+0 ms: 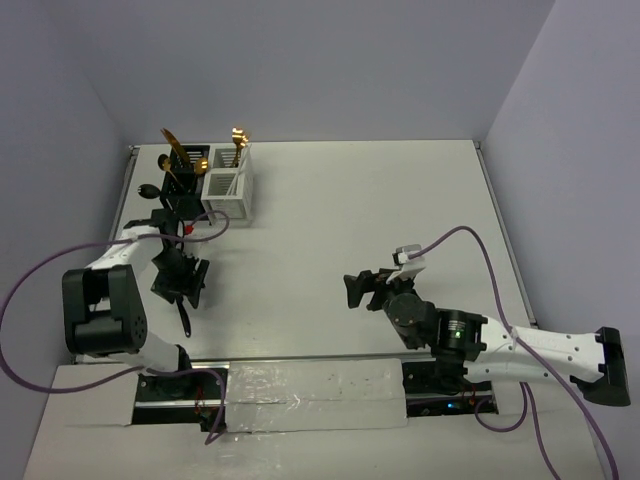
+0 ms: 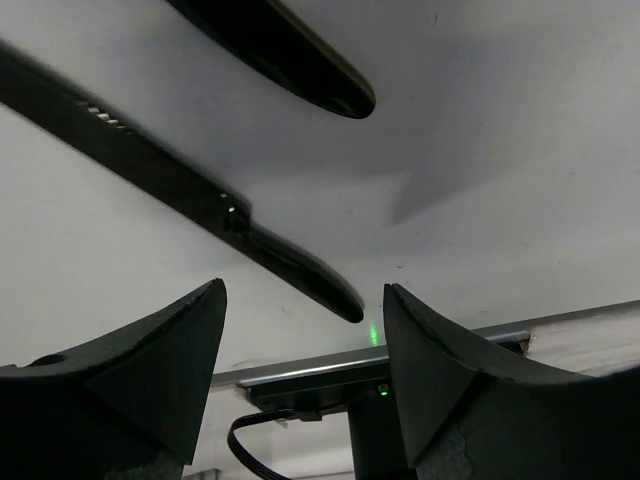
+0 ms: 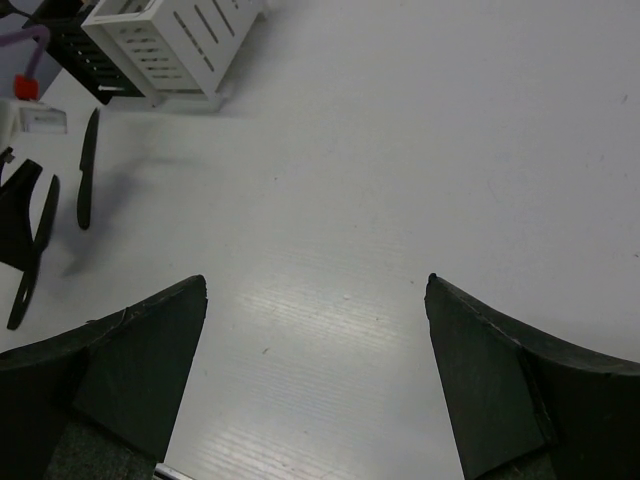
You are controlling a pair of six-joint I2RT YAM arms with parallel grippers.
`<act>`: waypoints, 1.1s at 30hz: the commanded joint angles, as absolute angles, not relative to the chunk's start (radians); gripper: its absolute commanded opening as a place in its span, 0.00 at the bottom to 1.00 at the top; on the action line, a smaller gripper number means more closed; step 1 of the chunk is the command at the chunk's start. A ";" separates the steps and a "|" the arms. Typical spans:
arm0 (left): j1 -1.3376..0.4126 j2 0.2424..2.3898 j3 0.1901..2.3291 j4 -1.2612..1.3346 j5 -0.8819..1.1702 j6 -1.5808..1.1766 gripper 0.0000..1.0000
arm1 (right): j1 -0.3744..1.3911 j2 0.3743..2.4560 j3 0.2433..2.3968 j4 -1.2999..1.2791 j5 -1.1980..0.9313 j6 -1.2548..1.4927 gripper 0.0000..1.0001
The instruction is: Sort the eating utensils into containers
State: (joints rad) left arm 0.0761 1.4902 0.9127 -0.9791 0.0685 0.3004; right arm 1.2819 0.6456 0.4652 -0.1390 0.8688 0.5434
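Note:
Two black utensils lie on the white table under my left gripper (image 2: 302,298). One is a black knife (image 2: 180,190) with a serrated blade; its handle end reaches just ahead of the open fingers. The other is a black handle (image 2: 290,55) farther off. From above, the left gripper (image 1: 180,278) hovers over them and one black utensil (image 1: 186,317) pokes out toward the near edge. The black container (image 1: 185,168) and white container (image 1: 228,187) stand joined at the back left, with gold-headed utensils (image 1: 238,140) standing in them. My right gripper (image 1: 355,288) is open and empty over bare table (image 3: 330,150).
A black spoon (image 1: 148,190) leans left in the black container. Purple cables (image 1: 470,240) loop from both arms. In the right wrist view the white container (image 3: 170,45) and two black utensils (image 3: 88,165) sit at the far left. A metal rail (image 2: 330,365) marks the near table edge.

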 commanded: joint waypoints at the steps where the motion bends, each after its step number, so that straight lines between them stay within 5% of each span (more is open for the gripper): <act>1: 0.045 1.519 0.896 -0.939 0.014 0.250 0.72 | 1.278 0.623 0.463 -0.092 0.879 0.505 0.96; 20: 0.048 1.638 0.830 -0.746 -0.135 0.250 0.52 | 1.276 0.546 0.434 -0.100 0.916 0.505 0.97; 26: 0.083 1.620 0.795 -0.710 -0.141 0.285 0.24 | 1.276 0.563 0.454 -0.110 0.926 0.495 0.97; 33: 0.150 1.628 0.770 -0.620 -0.144 0.333 0.09 | 1.278 0.566 0.469 -0.117 0.945 0.483 0.97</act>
State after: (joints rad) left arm 0.1158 1.5852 0.8268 -0.8375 -0.1024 0.2886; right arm 1.2800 0.5671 0.4320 -0.1207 0.9012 0.4965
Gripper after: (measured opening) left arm 0.238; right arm 0.969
